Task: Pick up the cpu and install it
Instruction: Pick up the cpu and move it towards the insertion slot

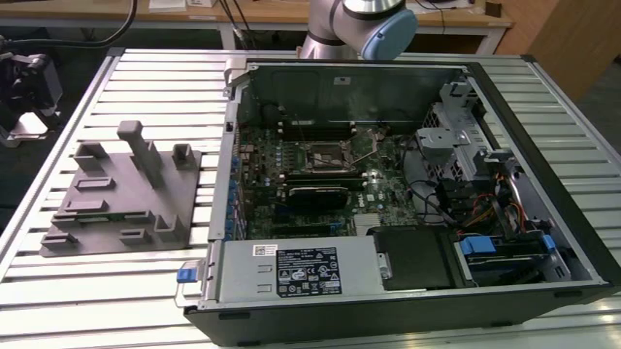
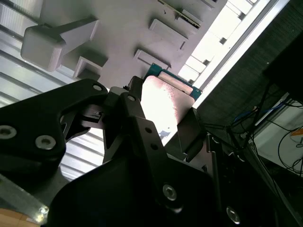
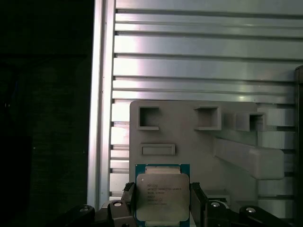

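The cpu is a small square chip with a silvery top and a green rim. My gripper is shut on it, with one black finger on each side. In the second wrist view the cpu shines bright between the fingers of the gripper. Below it lies the grey plastic tray with its posts. The dark square socket with its thin metal lever sits on the motherboard inside the open computer case. In the exterior view the arm stands behind the case.
The grey tray with upright posts lies on the slatted metal table, at the exterior view's left of the case. Drive bays, cables and a power supply crowd the case around the motherboard. My black gripper is at the far left.
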### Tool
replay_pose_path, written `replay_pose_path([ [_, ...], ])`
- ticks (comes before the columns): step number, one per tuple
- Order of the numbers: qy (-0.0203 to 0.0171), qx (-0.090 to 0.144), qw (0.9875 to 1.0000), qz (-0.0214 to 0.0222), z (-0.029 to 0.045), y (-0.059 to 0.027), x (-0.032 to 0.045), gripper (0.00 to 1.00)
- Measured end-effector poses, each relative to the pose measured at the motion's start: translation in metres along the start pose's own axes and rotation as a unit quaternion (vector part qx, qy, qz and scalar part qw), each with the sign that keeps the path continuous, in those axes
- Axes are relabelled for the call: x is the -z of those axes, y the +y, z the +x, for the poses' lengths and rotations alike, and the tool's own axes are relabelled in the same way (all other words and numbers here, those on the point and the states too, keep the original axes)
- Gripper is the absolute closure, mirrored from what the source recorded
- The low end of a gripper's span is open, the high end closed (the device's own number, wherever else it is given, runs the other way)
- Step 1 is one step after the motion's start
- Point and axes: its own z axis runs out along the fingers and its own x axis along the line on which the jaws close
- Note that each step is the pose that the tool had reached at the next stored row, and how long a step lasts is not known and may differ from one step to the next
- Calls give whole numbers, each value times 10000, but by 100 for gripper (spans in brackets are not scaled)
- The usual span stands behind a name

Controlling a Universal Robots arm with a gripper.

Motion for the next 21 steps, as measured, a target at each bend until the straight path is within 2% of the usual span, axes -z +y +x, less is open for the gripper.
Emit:
replay_pose_path([
  [21,0,0,10000,0,-1,11,105,46],
])
